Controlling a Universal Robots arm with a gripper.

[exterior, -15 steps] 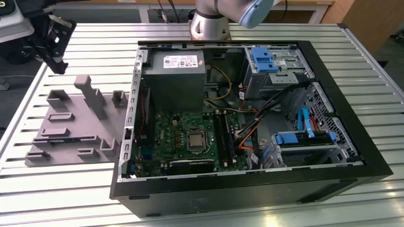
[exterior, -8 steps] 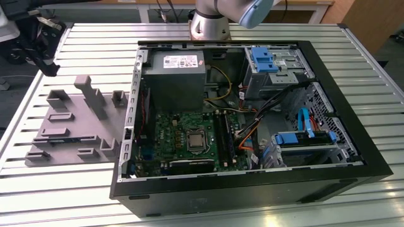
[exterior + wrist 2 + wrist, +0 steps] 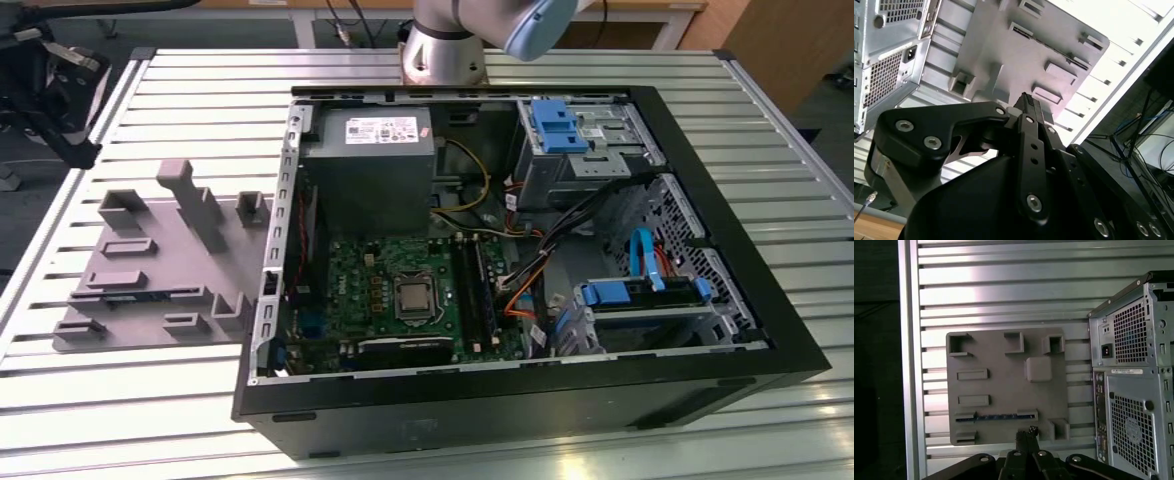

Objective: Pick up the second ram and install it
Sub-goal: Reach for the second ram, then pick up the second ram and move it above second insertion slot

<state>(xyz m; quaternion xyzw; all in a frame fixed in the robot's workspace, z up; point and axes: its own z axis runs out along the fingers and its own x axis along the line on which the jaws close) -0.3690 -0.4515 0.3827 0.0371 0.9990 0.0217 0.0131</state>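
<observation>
The second ram is a thin blue-green stick standing on edge in a long slot of the grey holder plate, near the plate's edge closest to the fingers. In the exterior view the ram sits low on the holder plate, at that view's left of the computer case. My gripper hovers well above the plate with its black fingers pressed together and nothing between them. The ram lies just past the fingertips and a little to one side. The motherboard with its long black slots lies inside the open case.
The open black case holds a grey power supply, blue drive cages and loose cables. Its perforated rear panel rises beside the plate. Several raised blocks stand on the plate. The slatted table ends at a rail.
</observation>
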